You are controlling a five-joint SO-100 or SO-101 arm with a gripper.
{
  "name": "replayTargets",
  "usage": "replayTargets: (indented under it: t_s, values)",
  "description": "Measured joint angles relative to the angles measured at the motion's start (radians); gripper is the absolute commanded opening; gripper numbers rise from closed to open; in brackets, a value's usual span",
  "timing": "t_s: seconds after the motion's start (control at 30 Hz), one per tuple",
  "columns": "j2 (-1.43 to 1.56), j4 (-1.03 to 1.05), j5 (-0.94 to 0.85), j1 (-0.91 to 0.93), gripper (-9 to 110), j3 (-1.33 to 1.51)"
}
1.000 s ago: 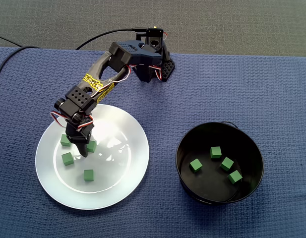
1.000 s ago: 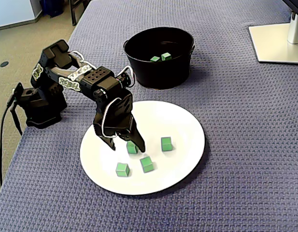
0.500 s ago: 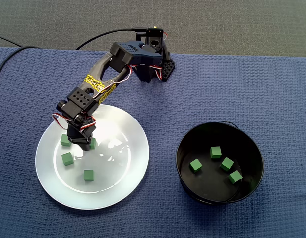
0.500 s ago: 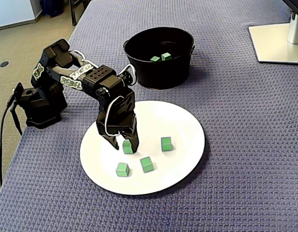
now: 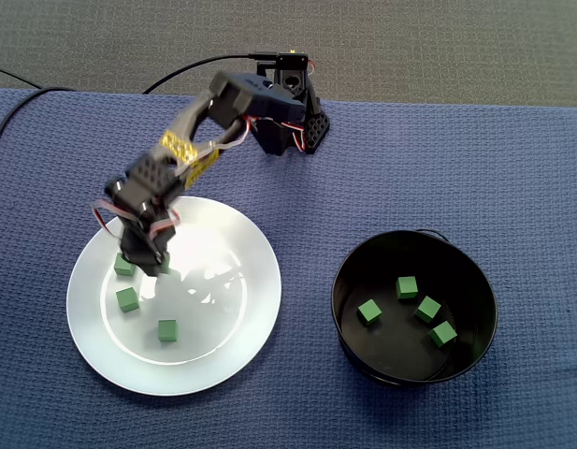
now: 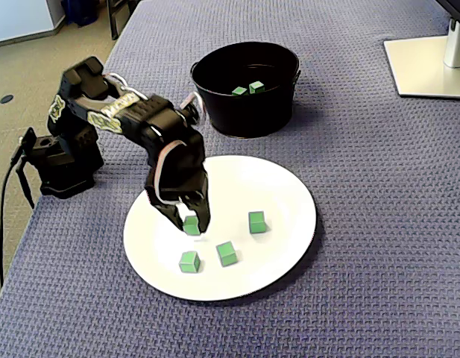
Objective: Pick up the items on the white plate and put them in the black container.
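A small green cube (image 6: 191, 224) sits clamped between the black fingers (image 6: 204, 218) of the arm, over the left part of the round white plate (image 6: 289, 186) as a fixed view from the side shows it; whether the cube rests on the plate or hangs just clear of it I cannot tell. Three more green cubes (image 6: 188, 261) (image 6: 227, 253) (image 6: 257, 221) lie loose on the plate, apart from each other and near the held one. In a fixed view from above, the fingers point down over the plate's upper left area, and most of the held cube is hidden under the wrist. The round black container (image 5: 349, 323) stands to the right of the plate in that view, apart from it, with four green cubes (image 5: 407, 286) (image 5: 368, 311) (image 5: 428, 309) (image 5: 443, 333) on its floor. Plate and container rest on a table covered by a blue woven cloth (image 5: 456, 150). The black arm base (image 5: 290, 122) stands at the cloth's far edge, a black cable (image 5: 190, 67) running from it. A flat white stand foot (image 6: 427, 63) lies at the table's far right corner in the side view
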Motion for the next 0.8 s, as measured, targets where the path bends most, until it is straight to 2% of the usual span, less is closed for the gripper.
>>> replayTargets:
  t_s: [0.2,0.4,0.6,0.8]
  values:
    - [0.351,-0.061,-0.043,0.089,0,0.038]
    - [0.765,-0.232,-0.049,0.035,0,0.063]
    - [1.058,-0.403,-0.164,-0.233,0,0.077]
    - [1.166,-0.601,-0.472,-0.640,0,0.192]
